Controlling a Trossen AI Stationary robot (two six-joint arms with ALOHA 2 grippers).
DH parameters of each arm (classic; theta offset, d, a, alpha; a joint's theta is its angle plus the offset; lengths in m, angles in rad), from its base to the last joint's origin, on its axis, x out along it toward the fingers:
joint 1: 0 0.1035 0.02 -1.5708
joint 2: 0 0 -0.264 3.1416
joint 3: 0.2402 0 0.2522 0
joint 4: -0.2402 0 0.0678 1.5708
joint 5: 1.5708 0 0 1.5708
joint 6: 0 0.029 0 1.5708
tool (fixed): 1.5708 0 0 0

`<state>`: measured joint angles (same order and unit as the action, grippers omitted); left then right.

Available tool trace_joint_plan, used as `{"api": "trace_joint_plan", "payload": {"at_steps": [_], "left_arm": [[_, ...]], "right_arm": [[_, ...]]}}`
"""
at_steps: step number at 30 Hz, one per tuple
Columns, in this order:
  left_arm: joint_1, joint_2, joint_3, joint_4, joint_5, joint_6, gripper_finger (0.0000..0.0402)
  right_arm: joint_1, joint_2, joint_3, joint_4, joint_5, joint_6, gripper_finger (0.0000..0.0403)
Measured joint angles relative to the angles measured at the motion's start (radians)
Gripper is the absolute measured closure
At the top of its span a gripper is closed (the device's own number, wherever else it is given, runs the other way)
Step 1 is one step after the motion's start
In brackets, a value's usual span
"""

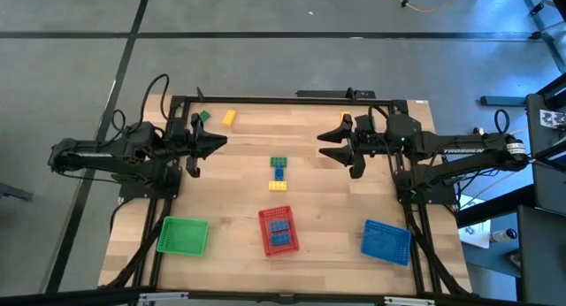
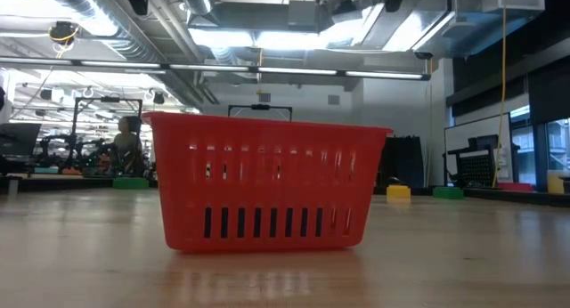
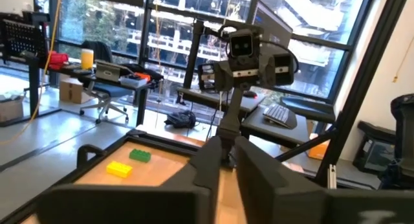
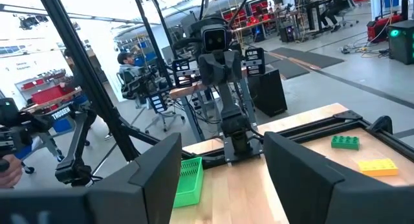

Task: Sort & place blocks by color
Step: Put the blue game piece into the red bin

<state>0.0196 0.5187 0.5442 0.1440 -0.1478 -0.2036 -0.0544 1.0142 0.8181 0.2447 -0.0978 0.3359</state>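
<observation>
1. Pale wooden planks make up the worktop [image 1: 239,191], framed by black rails and standing on a grey floor.
2. Small studded plastic bricks lie in several spots: a green, a blue and a yellow one form a short row [image 1: 279,172] at the worktop's middle, touching end to end.
3. Two or more blue bricks [image 1: 279,233] sit inside the red rectangular mesh tray [image 1: 264,222] at the near edge.
4. A green brick [image 1: 203,117] and a yellow brick [image 1: 229,118] lie near the far-left corner, apart from each other; another yellow brick [image 1: 345,118] lies at the far edge by the right arm.
5. A green mesh tray [image 1: 183,235] stands near the front left and a blue mesh tray [image 1: 386,240] near the front right; no bricks show in either.
6. The left pincer [image 1: 215,143] hovers over the worktop's left side, its fingers nearly together with a thin slit between them, holding nothing.
7. The right pincer [image 1: 329,144] hovers opposite on the right side, fingers partly open and empty.
8. From worktop height the red tray fills the middle and hides what lies behind it.
</observation>
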Motion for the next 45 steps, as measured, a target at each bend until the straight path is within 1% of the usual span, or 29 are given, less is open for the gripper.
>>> {"api": "trace_joint_plan", "payload": {"at_steps": [6,10,12,14,16,19,20,26,30,32,35,37,39,42,45], "left_arm": [[0.000,0.027,0.000,-0.001,-0.021,-0.004,0.0272],[0.000,0.027,0.000,-0.001,-0.026,-0.003,0.0240],[0.000,0.027,0.000,-0.001,-0.026,-0.003,0.0236],[0.000,0.024,0.000,0.000,-0.026,-0.003,0.0235],[0.000,0.024,0.000,0.000,-0.026,-0.003,0.0234],[0.000,0.025,0.000,-0.001,-0.026,-0.003,0.0234],[0.000,0.024,0.000,-0.001,-0.022,-0.003,0.0234],[0.000,0.024,0.000,-0.001,0.003,-0.014,0.0234],[0.000,0.024,0.000,-0.001,0.003,-0.022,0.0234],[0.000,0.037,0.003,-0.002,-0.015,-0.023,0.0234],[0.000,0.102,0.056,-0.044,-0.044,-0.025,0.0234],[0.005,0.180,0.128,-0.126,-0.049,-0.026,0.0234],[0.026,0.276,0.221,-0.247,-0.055,-0.042,0.0234],[0.076,0.426,0.360,-0.446,-0.071,-0.152,0.0234],[0.119,0.570,0.475,-0.610,-0.070,-0.259,0.0234]], "right_arm": [[0.000,0.000,0.000,-0.001,0.000,-0.001,0.0180],[0.000,0.000,0.000,-0.004,0.000,-0.004,0.0191],[0.000,0.000,0.000,-0.005,0.000,-0.003,0.0212],[0.000,0.000,0.000,-0.005,0.000,-0.005,0.0245],[0.000,0.000,0.000,-0.005,-0.007,-0.009,0.0293],[0.000,0.000,0.000,-0.005,-0.040,-0.026,0.0376],[0.000,0.000,0.000,-0.005,-0.048,-0.027,0.0388],[0.000,0.000,0.000,-0.025,-0.061,-0.018,0.0399],[0.000,0.000,0.000,-0.027,-0.061,-0.008,0.0401],[0.000,0.000,0.000,-0.027,-0.061,-0.003,0.0401],[0.000,0.000,0.000,-0.026,-0.061,-0.003,0.0401],[0.000,-0.001,0.000,-0.026,-0.061,-0.003,0.0401],[0.000,-0.003,0.000,-0.026,-0.061,-0.003,0.0402],[0.000,-0.007,0.000,-0.028,-0.061,-0.002,0.0402],[0.000,-0.013,0.000,-0.027,-0.061,-0.002,0.0402]]}}
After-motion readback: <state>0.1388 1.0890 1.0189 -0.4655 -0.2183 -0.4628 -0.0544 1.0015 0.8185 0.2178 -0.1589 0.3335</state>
